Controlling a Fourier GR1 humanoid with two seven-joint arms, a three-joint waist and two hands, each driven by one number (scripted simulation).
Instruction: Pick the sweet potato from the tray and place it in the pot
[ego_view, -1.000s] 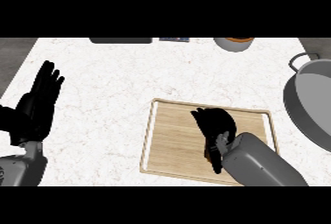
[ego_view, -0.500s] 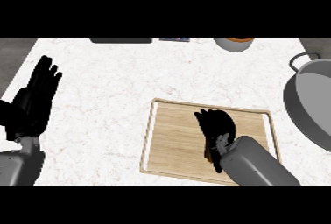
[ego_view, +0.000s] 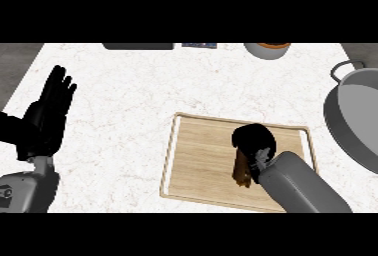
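A wooden tray (ego_view: 198, 150) lies on the white marble counter, right of centre. On it lies a brown sweet potato (ego_view: 241, 173), mostly hidden, with only its near end showing beside the wrist. My right hand (ego_view: 253, 140) is on top of it, fingers curled down round its far part. The grey pot (ego_view: 353, 117) stands at the right edge, cut off by the view, one handle at its top. My left hand (ego_view: 47, 118) rests open at the left edge, fingers up.
At the counter's far edge stand a small bowl with an orange rim (ego_view: 267, 49), a dark flat object (ego_view: 139, 46) and a small dark item (ego_view: 199, 45). Bare counter lies between the tray and the left hand.
My right hand's fingers have curled from stretched out to bunched over the sweet potato. The left hand has drifted slightly but stays open.
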